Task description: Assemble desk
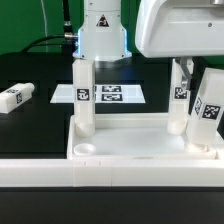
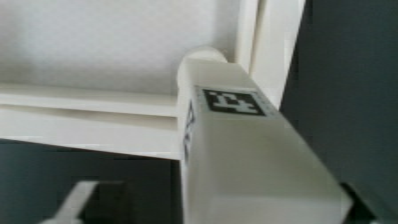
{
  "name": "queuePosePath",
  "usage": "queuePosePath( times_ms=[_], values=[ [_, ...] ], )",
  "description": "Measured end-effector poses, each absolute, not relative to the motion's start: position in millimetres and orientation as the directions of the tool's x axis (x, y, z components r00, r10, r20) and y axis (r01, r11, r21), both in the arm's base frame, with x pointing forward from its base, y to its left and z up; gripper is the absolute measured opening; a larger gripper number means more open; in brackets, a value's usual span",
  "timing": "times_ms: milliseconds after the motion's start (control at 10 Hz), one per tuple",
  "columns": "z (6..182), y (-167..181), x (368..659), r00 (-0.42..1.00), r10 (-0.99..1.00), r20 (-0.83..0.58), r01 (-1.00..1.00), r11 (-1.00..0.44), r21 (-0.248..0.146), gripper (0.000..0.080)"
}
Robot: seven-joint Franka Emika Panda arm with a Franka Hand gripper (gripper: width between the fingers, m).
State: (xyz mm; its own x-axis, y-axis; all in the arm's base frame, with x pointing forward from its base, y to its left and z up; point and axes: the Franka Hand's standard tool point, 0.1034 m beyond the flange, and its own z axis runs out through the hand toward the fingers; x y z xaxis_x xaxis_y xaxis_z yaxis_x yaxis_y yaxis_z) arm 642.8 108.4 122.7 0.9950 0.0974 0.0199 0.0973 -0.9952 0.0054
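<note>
— Listing the printed items first: what carries a mark?

— Four legs, each with a black-and-white square tag. The tags are patterns only; I can read no letters, numbers or brand on them. The wrist view shows one tag (image 2: 231, 102) close up: a black square with white blocks inside, on a white border. The marker board (image 1: 112, 93) lies flat on the table (image 1: 40, 125), behind the desk parts, with several tags of the same kind.

— And materials and shapes?

— The tabletop (image 1: 140, 150) is a white plastic rectangular tray with a raised rim, smooth and matt. It sits on the black table between the marker board and the low wall (image 1: 100, 178), which is long, white and plain. One round socket (image 1: 87, 148) shows open at the near corner on the exterior view's left.

— Where are the legs?

— All are white, square-section bars. The first upright leg (image 1: 84, 95) stands at the far corner on the exterior view's left. The second upright leg (image 1: 180, 95) stands at the far corner on that view's right. The leaning leg (image 1: 207, 112) is tilted at the near right corner, and I cannot tell if it is seated. The loose leg (image 1: 16, 97) lies on the table, well apart at that view's left.

— And your pincer?

— My pincer (image 1: 188, 66) hangs over the right-hand legs. It is wide open, though I cannot tell whether it is starting to close, and it holds nothing yet.
</note>
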Motion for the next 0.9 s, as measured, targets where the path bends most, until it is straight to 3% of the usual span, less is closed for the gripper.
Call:
queuePosePath(
  times_ms=[100, 500, 900],
  values=[
    [122.7, 108.3, 642.9, 0.995, 0.097, 0.02, 0.097, -0.995, 0.005, 0.0287],
    [122.7, 108.2, 642.9, 0.997, 0.07, 0.02, 0.07, -0.998, 0.005, 0.0289],
    [122.8, 106.0, 643.3, 0.98, -0.199, 0.021, -0.199, -0.98, 0.0, 0.0291]
  ],
)
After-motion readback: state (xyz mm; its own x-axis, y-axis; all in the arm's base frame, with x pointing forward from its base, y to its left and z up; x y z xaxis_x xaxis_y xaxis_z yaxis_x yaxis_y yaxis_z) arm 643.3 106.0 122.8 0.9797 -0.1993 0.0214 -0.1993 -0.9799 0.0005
